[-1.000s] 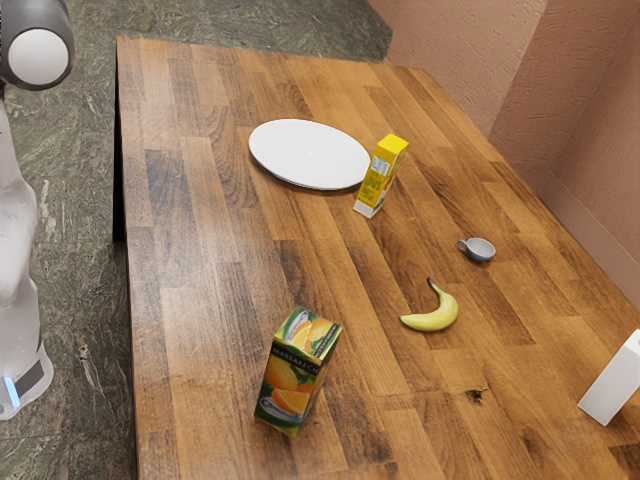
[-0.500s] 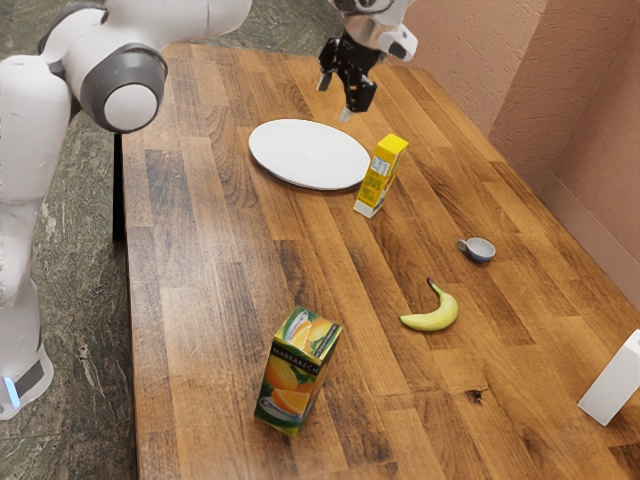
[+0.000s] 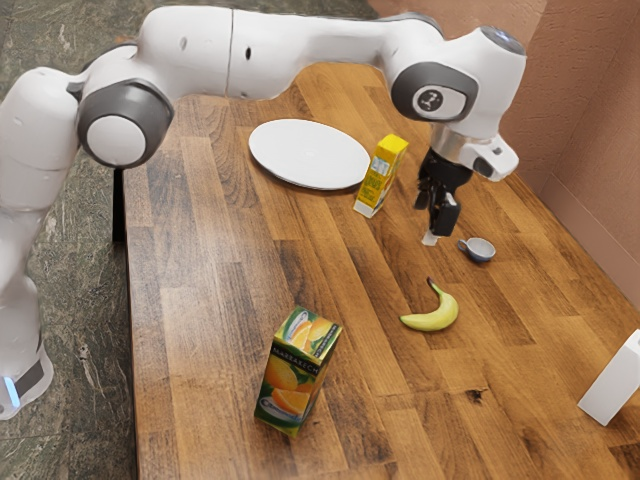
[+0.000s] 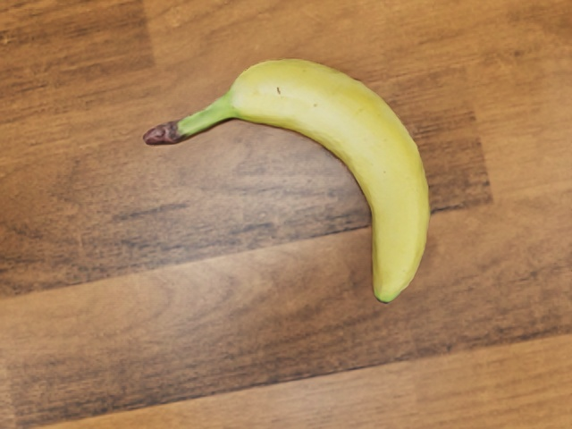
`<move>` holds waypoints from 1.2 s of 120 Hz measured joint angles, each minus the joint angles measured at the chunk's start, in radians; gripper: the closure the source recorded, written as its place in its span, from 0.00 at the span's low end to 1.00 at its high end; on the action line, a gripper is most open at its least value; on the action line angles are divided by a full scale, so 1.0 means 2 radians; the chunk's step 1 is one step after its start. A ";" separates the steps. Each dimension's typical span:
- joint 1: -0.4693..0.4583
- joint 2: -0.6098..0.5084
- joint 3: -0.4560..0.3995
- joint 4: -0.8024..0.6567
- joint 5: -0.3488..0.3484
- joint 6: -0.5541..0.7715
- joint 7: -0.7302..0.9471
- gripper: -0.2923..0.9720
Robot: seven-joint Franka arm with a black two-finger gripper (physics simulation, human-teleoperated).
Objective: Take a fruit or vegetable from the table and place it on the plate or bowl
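Arm: extended from the exterior view's left across the far side of the counter, with the hand pointing down.

Claw: black fingers slightly apart, nothing between them. It hangs above the wood between the yellow drink carton and the small blue-grey cup, nearer the cup, touching neither.

Banana: lies flat on the counter, toward the camera from the claw and apart from it. No contact with the claw, the cup or any carton. In the wrist view the banana lies on the brown planks as a curved yellow fruit, with a green stem ending in a dark tip. It is whole, with a few small dark specks.

White plate: sits flat at the far side of the counter, nothing on it. It is well apart from the banana. The yellow drink carton stands upright just beside the plate's rim, on the exterior view's right.

Other items: an orange juice carton stands upright near the counter's front, toward the exterior view's left of the banana. A white box stands at the exterior view's right edge.
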 joint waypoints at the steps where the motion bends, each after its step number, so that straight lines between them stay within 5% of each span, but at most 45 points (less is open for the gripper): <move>1: 0.001 0.001 0.000 -0.001 0.000 0.001 -0.001 0.25; 144: -0.010 0.132 -0.007 -0.003 -0.024 0.129 -0.048 0.25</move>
